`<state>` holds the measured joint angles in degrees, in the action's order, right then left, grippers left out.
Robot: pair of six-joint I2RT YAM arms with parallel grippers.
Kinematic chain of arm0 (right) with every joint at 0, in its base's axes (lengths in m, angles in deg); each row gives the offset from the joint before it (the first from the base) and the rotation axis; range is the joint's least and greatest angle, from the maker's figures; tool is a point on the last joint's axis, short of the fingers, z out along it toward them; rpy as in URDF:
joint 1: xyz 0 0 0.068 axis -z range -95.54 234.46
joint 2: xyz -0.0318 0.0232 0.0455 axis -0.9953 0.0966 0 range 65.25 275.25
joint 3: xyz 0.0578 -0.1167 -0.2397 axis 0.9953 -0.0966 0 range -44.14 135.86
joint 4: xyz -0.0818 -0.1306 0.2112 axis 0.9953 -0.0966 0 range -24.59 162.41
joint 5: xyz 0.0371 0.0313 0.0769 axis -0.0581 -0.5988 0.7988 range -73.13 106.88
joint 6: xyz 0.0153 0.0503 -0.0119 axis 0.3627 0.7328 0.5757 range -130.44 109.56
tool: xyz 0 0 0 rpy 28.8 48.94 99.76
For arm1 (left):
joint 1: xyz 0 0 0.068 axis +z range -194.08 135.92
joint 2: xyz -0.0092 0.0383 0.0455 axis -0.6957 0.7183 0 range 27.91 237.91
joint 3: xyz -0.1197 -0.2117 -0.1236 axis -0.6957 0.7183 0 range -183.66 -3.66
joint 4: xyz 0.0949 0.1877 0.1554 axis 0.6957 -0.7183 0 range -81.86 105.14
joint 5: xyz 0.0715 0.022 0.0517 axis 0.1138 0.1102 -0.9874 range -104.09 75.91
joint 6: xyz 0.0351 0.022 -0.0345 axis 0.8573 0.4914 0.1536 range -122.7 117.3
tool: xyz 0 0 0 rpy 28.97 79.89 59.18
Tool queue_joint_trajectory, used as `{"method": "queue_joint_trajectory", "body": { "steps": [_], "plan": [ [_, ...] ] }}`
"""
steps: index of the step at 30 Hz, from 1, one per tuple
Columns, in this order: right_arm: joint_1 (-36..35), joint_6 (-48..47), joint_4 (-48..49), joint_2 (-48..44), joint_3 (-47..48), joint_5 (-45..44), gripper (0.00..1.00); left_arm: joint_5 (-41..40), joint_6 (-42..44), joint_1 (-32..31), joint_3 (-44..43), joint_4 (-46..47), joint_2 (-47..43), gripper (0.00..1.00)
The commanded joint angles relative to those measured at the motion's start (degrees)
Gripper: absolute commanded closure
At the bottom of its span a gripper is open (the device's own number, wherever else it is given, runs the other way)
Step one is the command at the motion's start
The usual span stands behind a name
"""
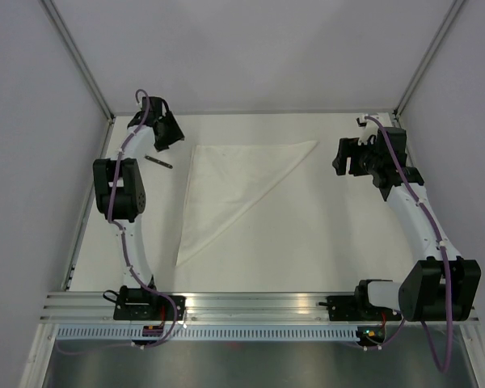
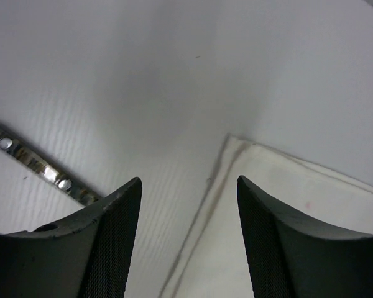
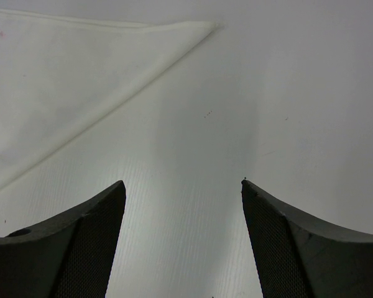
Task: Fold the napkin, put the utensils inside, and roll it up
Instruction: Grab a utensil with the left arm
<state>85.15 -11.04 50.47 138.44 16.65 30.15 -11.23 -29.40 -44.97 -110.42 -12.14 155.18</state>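
The white napkin [image 1: 226, 182] lies folded into a triangle in the middle of the table. A dark grey utensil [image 1: 158, 161] lies on the table just left of it, next to the left arm. My left gripper [image 1: 171, 134] is open and empty, near the napkin's far left corner [image 2: 280, 205]; the utensil's shiny handle [image 2: 31, 162] shows at the left of that view. My right gripper [image 1: 345, 158] is open and empty, to the right of the napkin's far right tip [image 3: 68, 74].
Grey walls and metal posts [image 1: 77, 56] enclose the table on three sides. A metal rail [image 1: 250, 305] with the arm bases runs along the near edge.
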Motion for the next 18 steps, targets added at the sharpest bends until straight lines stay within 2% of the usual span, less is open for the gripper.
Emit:
{"method": "queue_joint_trajectory", "body": {
  "steps": [1,5,11,18],
  "plan": [
    [-0.2,-0.7,-1.2,0.3,2.1,1.7,0.2,-13.5,-4.6,-0.2,6.9,-0.3,-8.2,0.32],
    [-0.2,-0.5,-1.4,0.0,2.1,3.4,0.19,-22.2,-10.8,0.7,12.4,-2.6,-12.0,0.33],
    [-0.2,-0.1,-1.7,-0.2,2.3,4.6,0.2,-28.5,-16.3,1.5,10.9,-9.3,-9.8,0.35],
    [-0.2,0.2,-2.0,0.1,2.6,6.4,0.2,-29.1,-20.6,4.0,6.9,-12.3,-5.0,0.36]
  ]
}}
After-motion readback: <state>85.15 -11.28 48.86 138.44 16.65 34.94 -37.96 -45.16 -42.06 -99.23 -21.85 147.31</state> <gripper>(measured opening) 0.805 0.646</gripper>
